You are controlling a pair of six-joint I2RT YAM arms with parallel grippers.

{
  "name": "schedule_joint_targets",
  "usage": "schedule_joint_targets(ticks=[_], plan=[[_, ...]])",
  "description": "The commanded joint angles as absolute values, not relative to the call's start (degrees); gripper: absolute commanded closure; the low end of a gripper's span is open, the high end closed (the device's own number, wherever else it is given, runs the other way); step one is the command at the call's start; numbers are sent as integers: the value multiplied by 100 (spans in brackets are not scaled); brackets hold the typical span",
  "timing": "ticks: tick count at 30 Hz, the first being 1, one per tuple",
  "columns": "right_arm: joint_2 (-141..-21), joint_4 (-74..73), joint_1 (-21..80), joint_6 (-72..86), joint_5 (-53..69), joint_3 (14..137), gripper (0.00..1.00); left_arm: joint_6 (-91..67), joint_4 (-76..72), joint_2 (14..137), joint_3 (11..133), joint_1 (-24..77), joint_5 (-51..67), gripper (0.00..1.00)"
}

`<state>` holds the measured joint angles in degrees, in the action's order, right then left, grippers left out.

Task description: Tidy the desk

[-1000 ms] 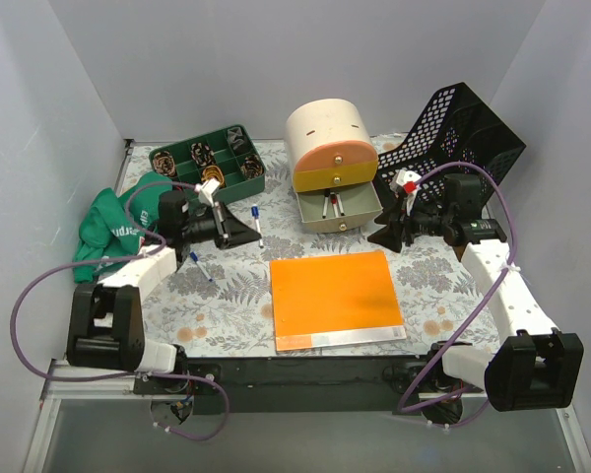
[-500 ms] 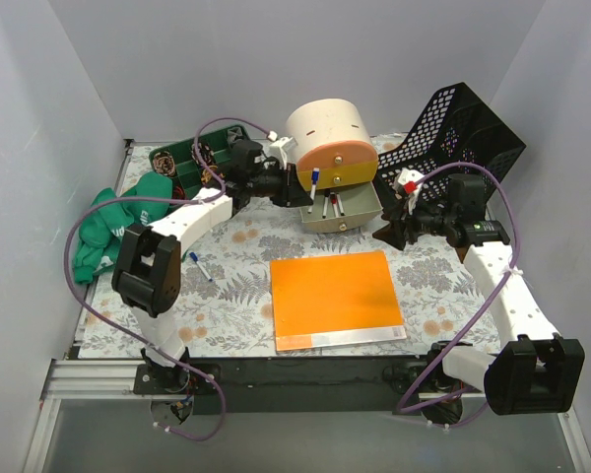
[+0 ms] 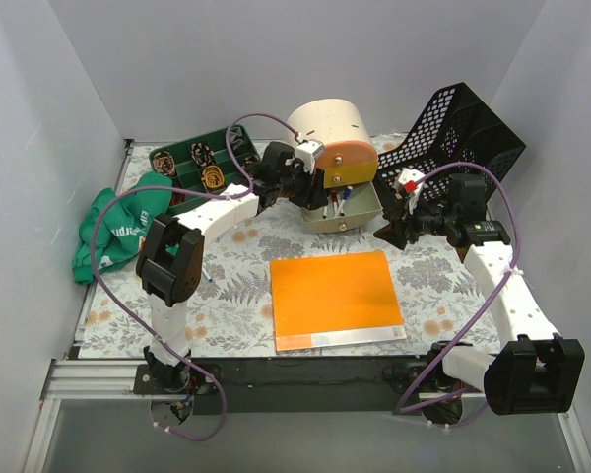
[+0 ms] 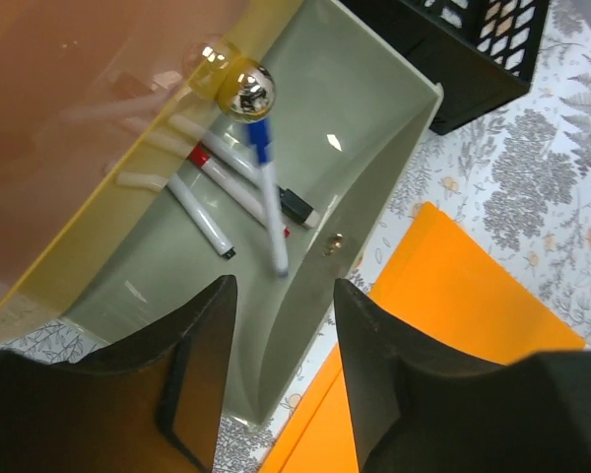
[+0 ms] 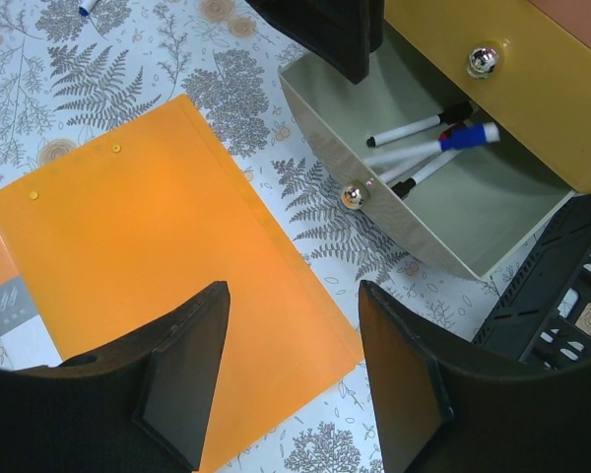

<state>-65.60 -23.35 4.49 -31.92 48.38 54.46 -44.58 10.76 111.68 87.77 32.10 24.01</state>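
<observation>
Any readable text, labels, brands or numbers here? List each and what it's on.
No text is legible in any view.
Green cloth: white print, too blurred to read.
Orange folder: its label strip has small print and a grey logo, too small to read.
Markers in the drawer: no markings can be made out.

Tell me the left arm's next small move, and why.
Probably draw the left gripper up and back from the open drawer: it stands open and empty, and the blue-capped pen lies inside with the other markers. A loose pen on the desk seems the likely next target.
</observation>
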Motion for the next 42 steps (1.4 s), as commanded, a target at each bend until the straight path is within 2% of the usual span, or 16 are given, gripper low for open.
schedule_joint_targets(ticks=[1,4,6,10,11,12,17,21,26,31,34,42], plan=[[-6477,-2197,422,-3261,4878,5432,36,-4324,1055,11005,9062,3234,1978,55],[-6486,-2206,422,-3278,4869,5423,36,-4578,687,10602,8529,3234,1724,55],[-6486,-2206,413,-3278,4895,5423,36,-4850,204,9917,8027,3226,1452,48],[-6495,-2206,413,-3287,4975,5414,36,-5702,-333,8598,6577,3059,679,19],[-6478,-2197,413,-3278,5001,5405,36,-5948,-404,8291,5939,2963,598,5],[-6486,-2206,413,-3287,5010,5405,36,-6159,-422,7757,5646,2779,554,2],[-6495,-2206,422,-3278,5054,5405,36,-7434,-203,6067,4028,1786,827,2],[-6504,-2197,422,-3270,5036,5405,36,-8058,447,4767,2982,1670,-103,2],[-6548,-2206,422,-3261,5045,5396,36,-8866,1387,4324,2655,1617,-861,2],[-6565,-2206,422,-3261,5045,5397,36,-9614,2126,4727,2916,1600,-1906,2],[-6574,-2197,422,-3261,5010,5405,36,-10168,2863,5482,3329,1608,-2398,2],[-6557,-2197,413,-3261,4957,5397,36,-10538,4016,7618,4736,1521,-2364,2]])
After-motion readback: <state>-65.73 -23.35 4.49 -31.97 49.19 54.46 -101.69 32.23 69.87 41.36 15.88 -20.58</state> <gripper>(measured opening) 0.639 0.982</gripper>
